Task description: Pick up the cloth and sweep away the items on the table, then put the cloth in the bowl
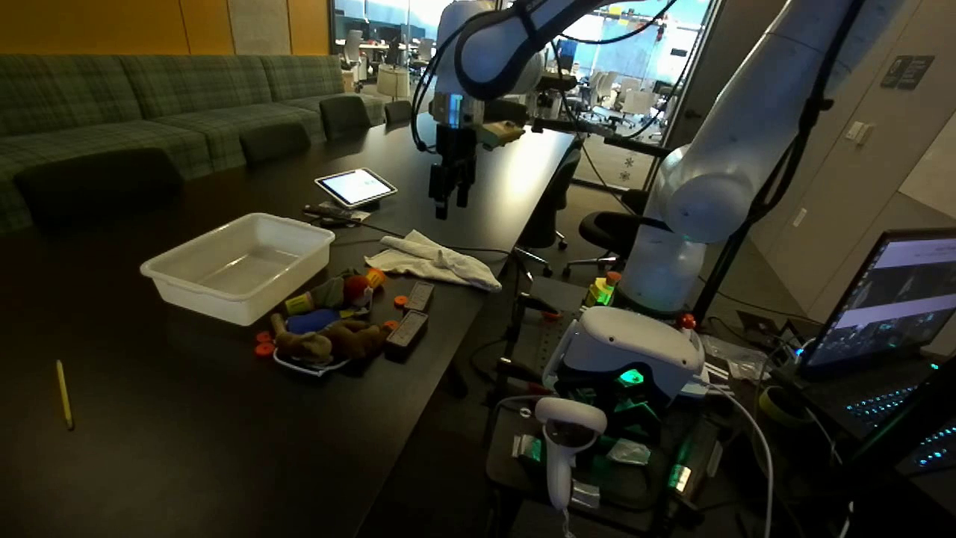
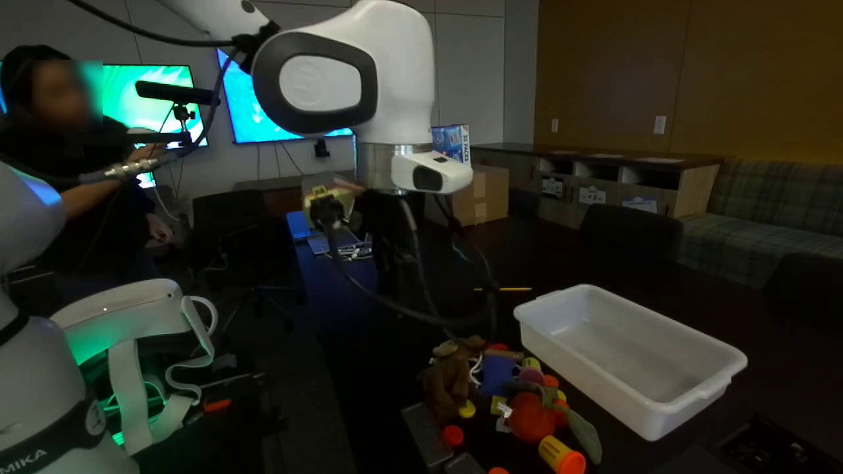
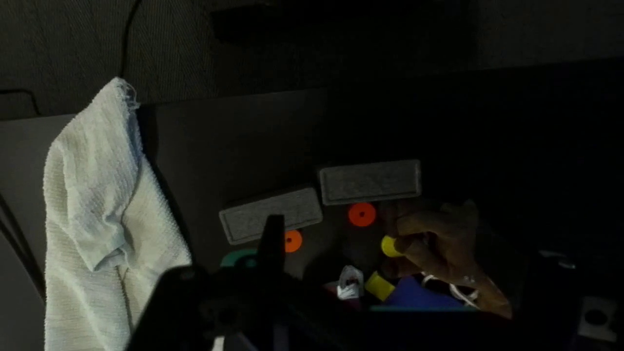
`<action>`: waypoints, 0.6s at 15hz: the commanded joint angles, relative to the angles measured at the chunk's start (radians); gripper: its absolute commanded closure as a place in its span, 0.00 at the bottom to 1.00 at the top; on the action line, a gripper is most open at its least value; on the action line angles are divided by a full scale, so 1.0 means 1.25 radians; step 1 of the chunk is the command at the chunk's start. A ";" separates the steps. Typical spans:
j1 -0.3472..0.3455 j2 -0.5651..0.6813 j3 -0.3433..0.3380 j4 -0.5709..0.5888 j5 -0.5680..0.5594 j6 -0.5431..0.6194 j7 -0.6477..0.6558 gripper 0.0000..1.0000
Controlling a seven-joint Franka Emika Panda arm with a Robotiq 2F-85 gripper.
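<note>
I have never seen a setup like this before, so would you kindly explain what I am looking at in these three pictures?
The big white machine is a robot arm, and the black pincer at its end does the grasping. Two pictures are taken from outside the robot; the third, much darker, is taken from its wrist, looking down.

On the black table lie a crumpled whitish cloth, near the edge, and a white plastic bin. Beside the bin is a huddle of small toys, among them what looks like a brown plush animal, two grey oblong blocks and a red-orange disc. A tablet with a lit screen and a yellow pencil are there too.

Nothing is held: the pincer stands open above the table.
</note>
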 commanded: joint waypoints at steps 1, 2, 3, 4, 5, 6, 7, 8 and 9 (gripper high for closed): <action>-0.030 0.197 -0.057 0.087 0.000 0.116 -0.115 0.00; -0.038 0.252 -0.064 0.100 0.004 0.166 -0.131 0.00; -0.048 0.301 -0.073 0.126 0.019 0.187 -0.165 0.00; -0.062 0.348 -0.077 0.150 0.035 0.208 -0.196 0.00; -0.081 0.395 -0.075 0.175 0.062 0.223 -0.238 0.00; -0.101 0.435 -0.065 0.202 0.082 0.233 -0.264 0.00; -0.125 0.479 -0.054 0.231 0.103 0.240 -0.295 0.00; -0.149 0.515 -0.043 0.258 0.118 0.244 -0.319 0.00; -0.173 0.551 -0.032 0.288 0.130 0.241 -0.341 0.00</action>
